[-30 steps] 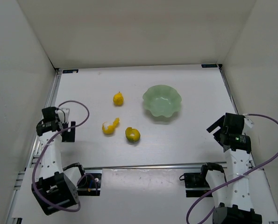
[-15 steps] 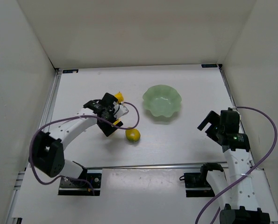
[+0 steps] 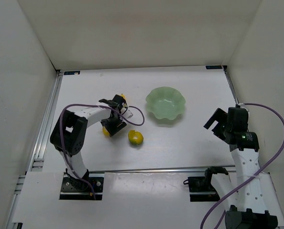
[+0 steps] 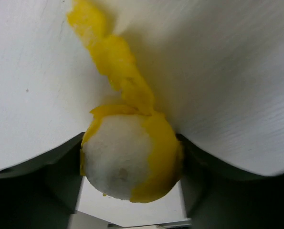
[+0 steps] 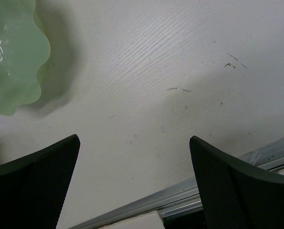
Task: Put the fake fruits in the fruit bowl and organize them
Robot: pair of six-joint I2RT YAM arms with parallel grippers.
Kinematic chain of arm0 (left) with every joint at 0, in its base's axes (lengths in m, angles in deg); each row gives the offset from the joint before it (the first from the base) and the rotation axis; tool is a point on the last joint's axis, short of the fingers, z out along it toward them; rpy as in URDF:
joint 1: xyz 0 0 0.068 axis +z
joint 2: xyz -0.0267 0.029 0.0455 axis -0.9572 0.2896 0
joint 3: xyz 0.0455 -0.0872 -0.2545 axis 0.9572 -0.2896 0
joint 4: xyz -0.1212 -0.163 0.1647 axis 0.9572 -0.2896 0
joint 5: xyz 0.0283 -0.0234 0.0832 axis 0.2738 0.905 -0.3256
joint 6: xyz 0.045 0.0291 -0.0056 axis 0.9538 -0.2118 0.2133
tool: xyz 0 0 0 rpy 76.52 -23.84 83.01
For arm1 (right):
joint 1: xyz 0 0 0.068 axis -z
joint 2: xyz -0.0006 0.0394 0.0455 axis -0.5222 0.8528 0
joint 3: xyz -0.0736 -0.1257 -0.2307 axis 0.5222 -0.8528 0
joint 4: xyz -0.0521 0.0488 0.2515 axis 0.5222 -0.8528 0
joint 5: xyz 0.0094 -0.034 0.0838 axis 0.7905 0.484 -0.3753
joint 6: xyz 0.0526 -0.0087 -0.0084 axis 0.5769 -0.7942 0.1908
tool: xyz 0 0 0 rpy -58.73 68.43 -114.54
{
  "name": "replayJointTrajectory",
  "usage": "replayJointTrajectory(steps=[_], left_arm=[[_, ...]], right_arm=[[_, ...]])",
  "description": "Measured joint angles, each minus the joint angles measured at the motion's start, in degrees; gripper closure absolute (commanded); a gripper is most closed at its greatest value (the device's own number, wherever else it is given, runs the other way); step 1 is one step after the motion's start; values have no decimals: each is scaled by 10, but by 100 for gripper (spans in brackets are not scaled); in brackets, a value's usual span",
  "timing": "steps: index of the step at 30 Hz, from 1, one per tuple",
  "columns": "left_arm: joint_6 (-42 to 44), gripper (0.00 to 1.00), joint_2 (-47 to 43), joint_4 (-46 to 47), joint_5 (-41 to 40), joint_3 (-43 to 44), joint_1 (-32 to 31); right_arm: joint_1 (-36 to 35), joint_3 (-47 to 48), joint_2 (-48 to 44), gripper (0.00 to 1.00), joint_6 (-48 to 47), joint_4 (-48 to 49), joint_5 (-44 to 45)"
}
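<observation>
left of centre in the top view, the left gripper has swung in and is now closing around the peeled piece, so a first carry to the empty bowl looks ready, while the right gripper hangs spread.

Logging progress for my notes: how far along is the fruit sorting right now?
Done: nothing yet; the fruit bowl is empty. In hand: nothing yet; the left tool is closing around the part-peeled piece. Left: that piece, the pear and the yellow-orange ball must all reach the bowl. The right tool hangs open, holding nothing.
</observation>
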Motion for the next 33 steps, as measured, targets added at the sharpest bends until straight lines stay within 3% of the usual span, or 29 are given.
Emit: replayJointTrajectory(steps=[3,8,16,22,25,26,28,33], left_arm=[[-1,49,-6,0,-3,0,10],[-1,49,-41,-36,-3,35,-6],[4,36,-47,-53,-10,246,-94],[-5,25,144,-22,-13,537,-139],[-10,23,245,-4,-18,638,-154],[-12,21,269,0,-20,651,-158],[-12,1,297,2,-24,655,-163],[-16,0,313,0,-26,655,-167]], right_arm=[[0,6,15,0,-1,0,2],[0,6,31,0,-2,3,1],[-5,-25,54,0,-1,43,-8],[-9,-32,75,0,-5,53,-12],[-26,-32,75,0,-17,58,-10],[-36,-32,75,0,-22,59,-8],[-67,-32,75,0,-37,60,-6],[-214,-32,75,0,-79,97,-12]])
